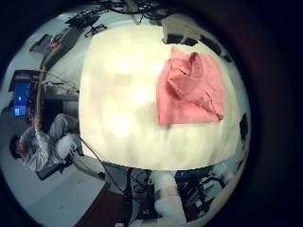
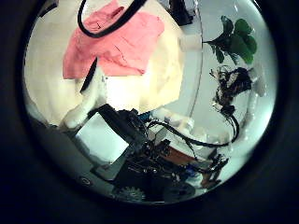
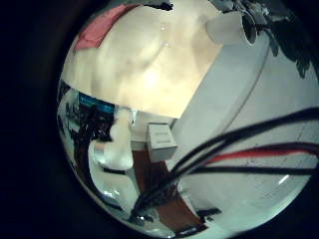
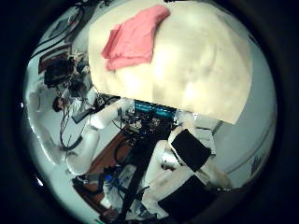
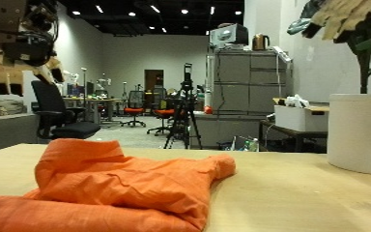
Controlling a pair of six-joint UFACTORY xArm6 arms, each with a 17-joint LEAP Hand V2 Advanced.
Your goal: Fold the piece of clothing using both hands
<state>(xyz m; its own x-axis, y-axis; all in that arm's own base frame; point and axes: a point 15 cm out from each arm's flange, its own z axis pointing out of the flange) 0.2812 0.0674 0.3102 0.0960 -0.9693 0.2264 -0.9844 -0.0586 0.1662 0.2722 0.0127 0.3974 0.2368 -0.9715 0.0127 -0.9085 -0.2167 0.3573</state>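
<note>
Just one orange-pink garment (image 5: 115,188) lies crumpled on the table (image 5: 314,198).

Crumpled orange-pink cloth garment (image 5: 115,188) lies bunched on pale beige surface (image 5: 308,198). White cylindrical plant pot (image 5: 359,132) stands w/ space between, at surface's far edge.

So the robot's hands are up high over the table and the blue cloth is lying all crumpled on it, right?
Almost. The cloth isn't blue. The outside view shows it is orange-pink. The rest holds: it lies crumpled on the table, and the palm views look down on it from well above, so both hands are up high.
</note>
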